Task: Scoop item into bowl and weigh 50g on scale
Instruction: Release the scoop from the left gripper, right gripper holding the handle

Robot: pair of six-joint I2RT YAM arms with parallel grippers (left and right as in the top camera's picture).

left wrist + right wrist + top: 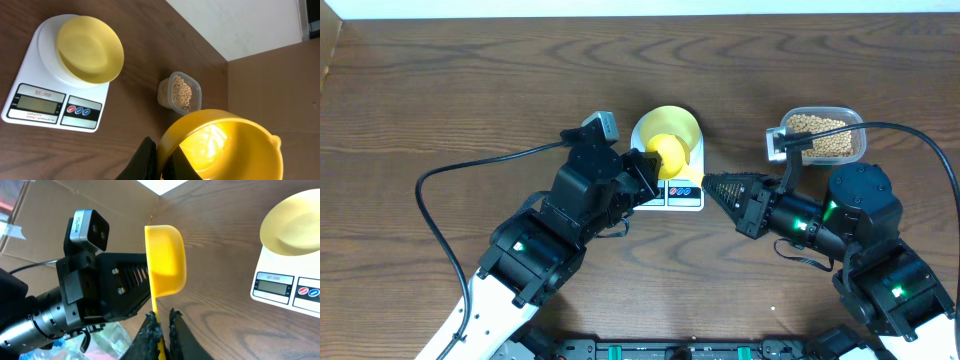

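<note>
Both arms are on the yellow scoop right now; the left gripper is clamped tight on its rim; the right gripper has its fingers pinched closed on the thin handle below the cup. From overhead, the scoop hangs over the front of the bowl; that pale yellow bowl sits squarely on the platform of the white scale. The display and buttons face the robot. The beans lie in the clear tub, off to the right of the scale on the wooden table, apart from both grippers.
</note>
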